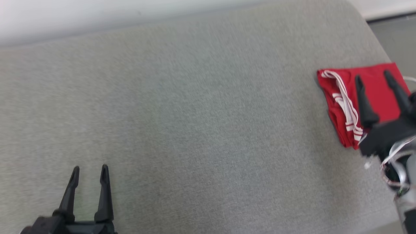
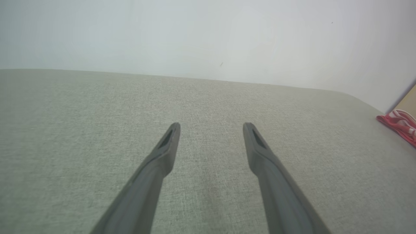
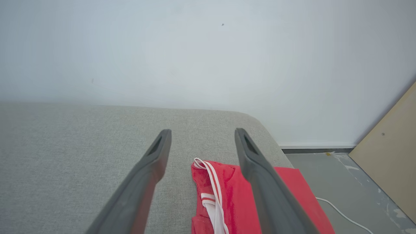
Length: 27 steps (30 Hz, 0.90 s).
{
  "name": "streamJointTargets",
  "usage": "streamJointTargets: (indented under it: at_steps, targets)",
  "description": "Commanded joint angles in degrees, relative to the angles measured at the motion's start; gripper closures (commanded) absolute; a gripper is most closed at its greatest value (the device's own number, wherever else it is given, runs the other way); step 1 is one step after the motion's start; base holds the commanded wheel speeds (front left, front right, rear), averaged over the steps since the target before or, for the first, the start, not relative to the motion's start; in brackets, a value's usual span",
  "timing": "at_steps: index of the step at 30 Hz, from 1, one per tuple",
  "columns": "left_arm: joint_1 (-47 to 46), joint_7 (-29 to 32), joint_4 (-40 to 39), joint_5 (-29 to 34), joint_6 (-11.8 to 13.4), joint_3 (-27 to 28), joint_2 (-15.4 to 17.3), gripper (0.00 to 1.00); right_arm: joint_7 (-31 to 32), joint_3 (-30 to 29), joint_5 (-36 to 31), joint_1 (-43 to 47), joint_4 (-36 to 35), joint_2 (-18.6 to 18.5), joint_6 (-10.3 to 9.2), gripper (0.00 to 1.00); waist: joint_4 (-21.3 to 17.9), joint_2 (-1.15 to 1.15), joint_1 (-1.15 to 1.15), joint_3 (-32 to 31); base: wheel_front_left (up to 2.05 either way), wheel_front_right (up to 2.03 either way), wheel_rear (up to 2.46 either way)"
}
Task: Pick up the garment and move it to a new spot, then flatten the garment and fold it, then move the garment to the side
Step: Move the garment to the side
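The garment (image 1: 375, 94) is red with white striped trim, folded into a compact stack at the right edge of the grey upholstered surface (image 1: 195, 113). In the right wrist view the garment (image 3: 234, 201) lies below and between the fingers, and in the left wrist view a sliver of the garment (image 2: 398, 126) shows at the far right. My right gripper (image 1: 373, 78) hovers over it, open, with nothing between its fingers. My left gripper (image 1: 90, 171) is open at the lower left over bare fabric, far from the garment.
The cushion's rounded right edge drops to a grey floor (image 3: 328, 175). A white cable (image 3: 341, 213) lies on that floor and a tan board (image 3: 386, 152) leans at the right. A pale wall (image 3: 208, 52) stands behind the surface.
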Motion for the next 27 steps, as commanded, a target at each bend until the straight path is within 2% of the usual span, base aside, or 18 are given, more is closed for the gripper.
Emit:
streamJointTargets:
  at_steps: [1,9,18,27]
  targets:
    - [1.05,-0.16,0.36,0.23,0.13,0.22,-0.27,0.00,-0.78,0.04,0.50,1.91,-0.69,0.30,-0.15,0.00,4.73,0.00,0.01,-6.69,0.00,0.00,0.00]
    - [5.57,-0.15,1.91,0.71,0.13,3.05,-1.52,0.00,-4.42,0.06,2.38,14.42,-6.01,4.45,-0.15,0.00,9.43,0.00,0.01,-13.87,0.00,0.00,0.00]
    - [10.69,-0.16,3.94,0.88,0.13,5.23,-2.49,0.00,-7.54,2.39,0.58,23.51,-7.58,7.19,-0.15,0.00,11.56,0.00,0.01,-17.87,0.00,0.00,0.00]
    - [11.22,-0.16,6.15,0.49,0.12,4.83,-2.87,0.00,-9.46,-2.24,-0.28,29.98,-8.52,11.01,-0.15,0.00,13.58,0.00,0.01,-19.36,0.00,0.00,0.00]
